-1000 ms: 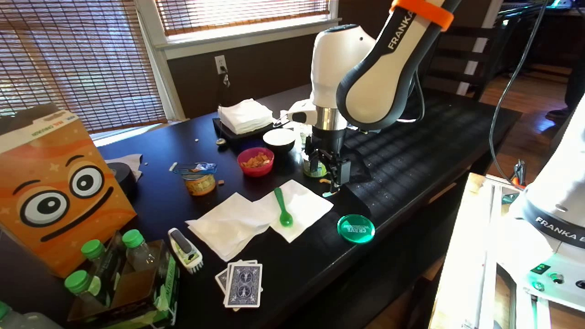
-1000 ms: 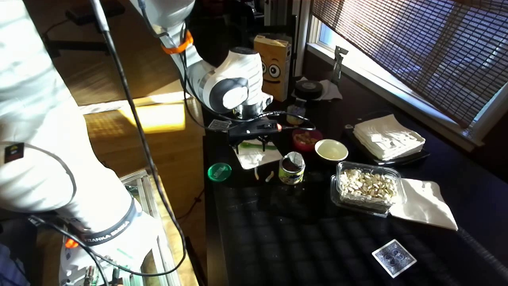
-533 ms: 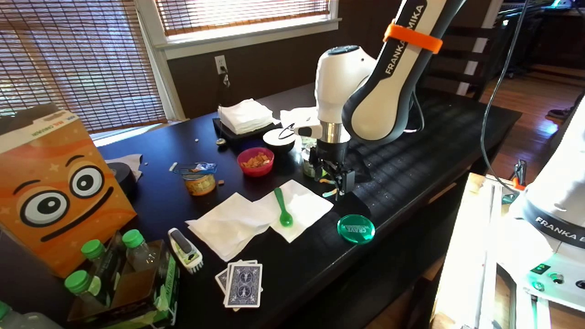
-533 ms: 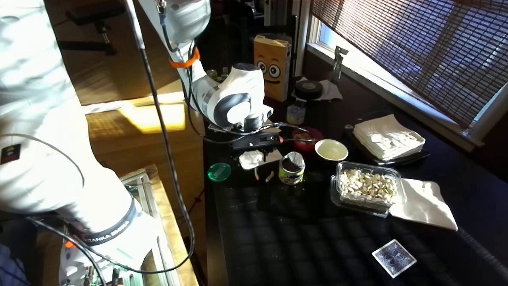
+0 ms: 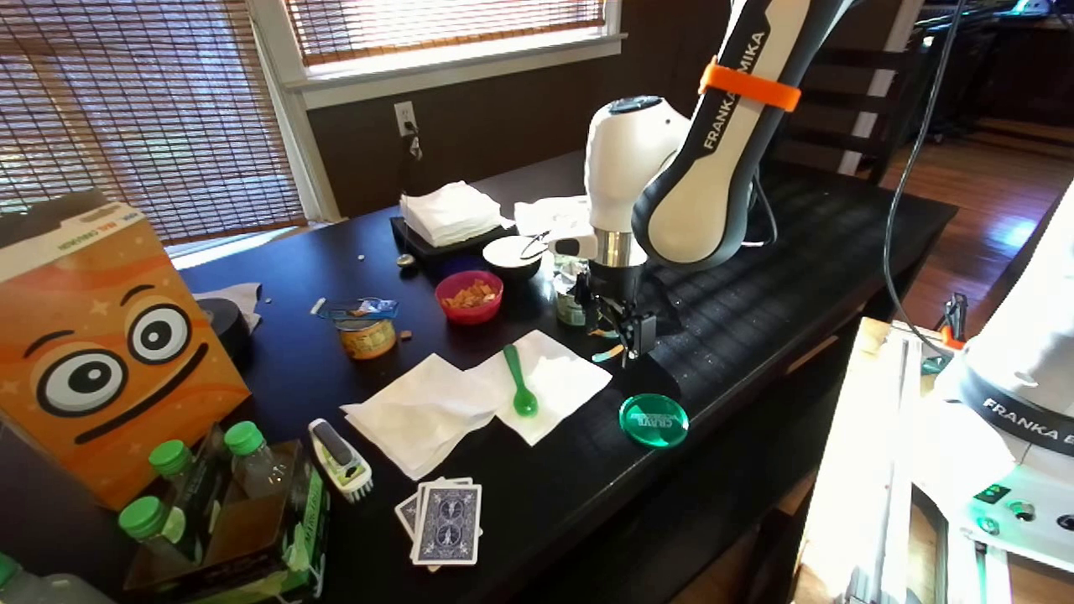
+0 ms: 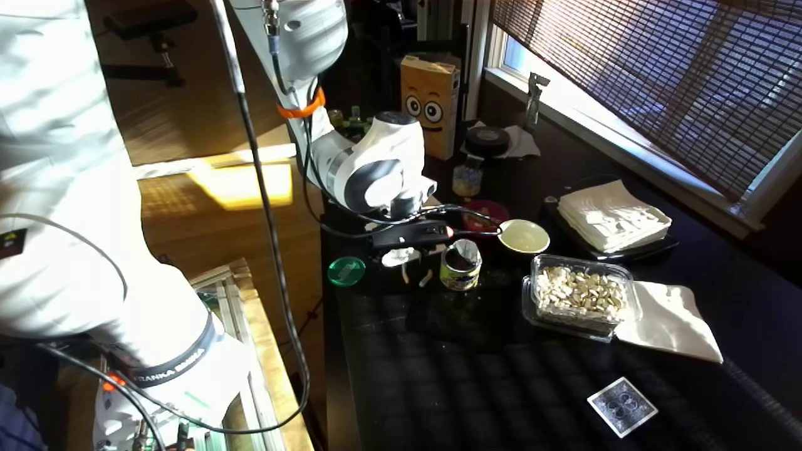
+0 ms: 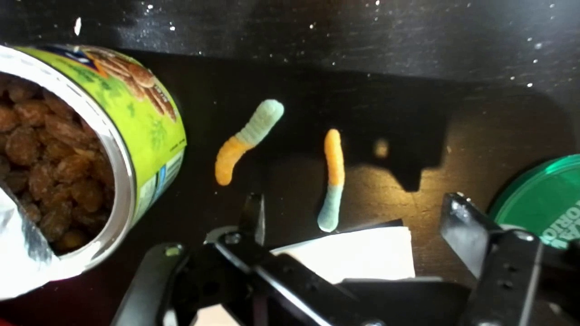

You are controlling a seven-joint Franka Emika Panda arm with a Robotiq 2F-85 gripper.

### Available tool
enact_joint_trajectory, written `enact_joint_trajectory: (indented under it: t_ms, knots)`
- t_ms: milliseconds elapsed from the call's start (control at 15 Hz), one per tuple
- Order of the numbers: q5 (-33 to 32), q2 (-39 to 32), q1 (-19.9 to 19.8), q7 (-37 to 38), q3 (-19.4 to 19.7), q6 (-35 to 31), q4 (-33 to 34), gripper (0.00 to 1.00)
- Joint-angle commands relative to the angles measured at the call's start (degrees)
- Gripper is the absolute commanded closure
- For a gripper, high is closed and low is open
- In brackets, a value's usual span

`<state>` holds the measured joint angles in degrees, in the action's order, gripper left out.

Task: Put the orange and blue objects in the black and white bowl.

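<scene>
The gripper [image 7: 355,215] is spread wide and holds nothing, I think so the straighter gummy worm [image 7: 334,182] can fit between its tips. That worm lies on the table [image 6: 438,382], roughly lined up with the gap. The bent gummy worm [image 7: 245,139] is nearer the can [image 6: 459,277]. The black and white bowl [image 6: 524,238] stands past the can.

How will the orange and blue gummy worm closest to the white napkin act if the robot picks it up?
The gummy worm is probably floppy: it looks rubbery and curves a little. It should be light, being so thin beside the green can. Its matte, grainy-looking surface might help stop it slipping.
</scene>
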<state>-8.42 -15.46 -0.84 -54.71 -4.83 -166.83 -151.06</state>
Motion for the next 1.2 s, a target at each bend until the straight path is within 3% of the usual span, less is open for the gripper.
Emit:
enact_joint_trajectory:
  t_ms: [0,600,867,1067,1133]
  knots:
    - [-1.8,-2.2,-1.5,0.0,-0.7,-1.2,1.2,0.0]
    - [-1.9,-4.8,-3.1,-0.4,-1.5,-1.5,3.0,0.03]
    - [-2.1,-5.1,-3.4,-0.3,-1.6,-1.5,3.3,0.31]
    - [-2.3,-4.9,-3.4,-0.2,-1.6,-1.5,3.5,0.58]
    - [-2.3,-4.9,-3.5,-0.2,-1.6,-1.5,3.6,0.62]
